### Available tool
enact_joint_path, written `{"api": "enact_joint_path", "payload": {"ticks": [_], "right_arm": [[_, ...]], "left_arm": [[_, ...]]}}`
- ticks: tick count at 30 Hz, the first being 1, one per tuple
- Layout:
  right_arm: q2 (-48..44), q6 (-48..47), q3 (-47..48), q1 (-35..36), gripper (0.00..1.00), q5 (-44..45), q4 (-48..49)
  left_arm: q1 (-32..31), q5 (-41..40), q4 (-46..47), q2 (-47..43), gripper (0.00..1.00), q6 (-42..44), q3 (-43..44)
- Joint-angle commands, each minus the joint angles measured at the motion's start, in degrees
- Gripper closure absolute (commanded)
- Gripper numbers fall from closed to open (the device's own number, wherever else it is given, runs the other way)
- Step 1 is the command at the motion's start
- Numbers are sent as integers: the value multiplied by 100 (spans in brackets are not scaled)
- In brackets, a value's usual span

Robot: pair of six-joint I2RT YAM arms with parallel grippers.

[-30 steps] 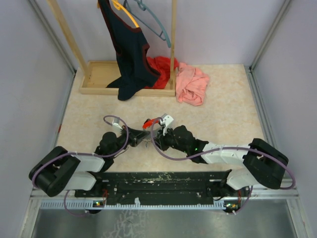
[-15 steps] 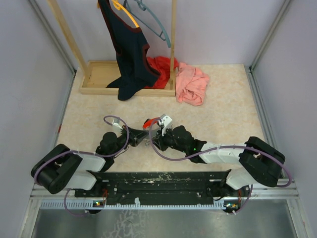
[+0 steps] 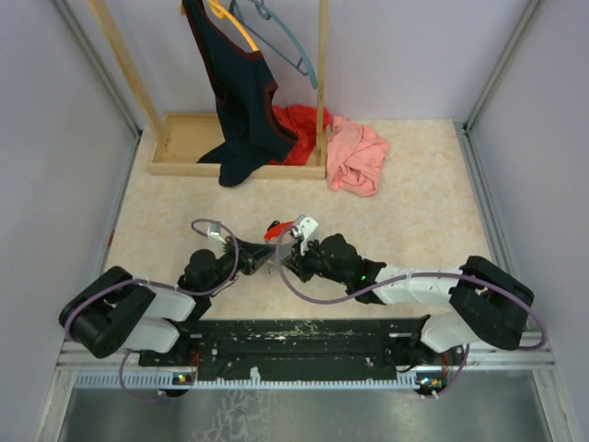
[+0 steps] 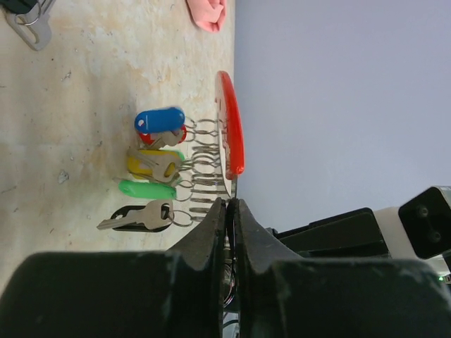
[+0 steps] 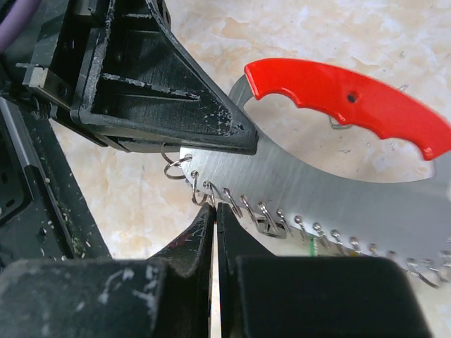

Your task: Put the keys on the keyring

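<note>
The keyring [image 5: 310, 190] is a curved metal plate with a red grip [image 5: 352, 105] and a row of small wire rings along its edge. It shows as a red spot in the top view [image 3: 279, 231]. My left gripper [image 4: 231, 204] is shut on the plate's edge and holds it upright, edge-on. The keys hang from the rings onto the floor: blue [image 4: 159, 120], red [image 4: 168, 136], yellow, green [image 4: 146, 189] and a dark one [image 4: 134, 217]. My right gripper [image 5: 213, 208] is shut on a small end ring [image 5: 202, 191] at the plate's edge.
A wooden rack [image 3: 189, 138] with a dark garment [image 3: 241, 101] and hangers stands at the back. Red cloth [image 3: 299, 124] and pink cloth [image 3: 357, 157] lie beside it. A grey metal clip [image 4: 28, 24] lies on the floor beyond the keys.
Both grippers and the keyring between them have stayed in place. The left grip is unchanged; the right gripper has just shut.
</note>
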Motion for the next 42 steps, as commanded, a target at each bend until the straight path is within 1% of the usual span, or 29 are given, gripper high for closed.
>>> {"api": "enact_joint_path", "payload": {"ticks": [1,3,5,9,12,15,17,19,20,23,25,27,33,37,42], "right_arm": [[-488,-466,65,43,100,191,-46],[-618,-637,49,43,100,157,-211],[-712,-809,40,36,100,111,-368],[-811,-1098,46,26,100,88,-613],[-815,-1230,68,-28,100,-32,-753],[-793,-1340,93,-117,100,-329,-870],[-788,-1468,120,-187,100,-509,-979],[-783,-1640,132,-240,100,-603,-1126],[-794,-1734,136,-257,100,-644,-1196],[-850,-1922,123,-320,100,-839,-1374],[-908,-1996,95,-350,100,-970,-1403],[-986,-2054,44,-357,100,-1061,-1384],[-1155,-2133,-171,-392,100,-1180,-1133],[-1145,-2169,-108,-451,100,-1273,-1268],[-1221,-1944,-216,-557,100,-1463,-1015]], "left_arm": [[-62,-67,442,-81,86,-5,-200],[-63,-116,321,-162,84,59,-264],[-62,-138,155,-253,78,142,-302],[-62,-128,-210,-529,59,385,-395],[-62,-159,-745,-997,47,748,-497],[-62,-270,-1774,-1757,42,1438,-457],[-51,-415,-2649,-2346,39,2113,-358],[-53,-622,-3479,-3086,34,2934,-188],[-53,-705,-3691,-3334,32,3285,-144],[-53,-704,-3805,-3783,29,4480,-60],[-53,-530,-3769,-3793,29,5058,35],[-53,-297,-3588,-3599,28,5490,128],[-53,675,-2514,-2738,29,6232,200],[-53,1283,-2348,-2336,30,6728,379],[-53,1636,-2225,-2053,30,7047,461]]}}
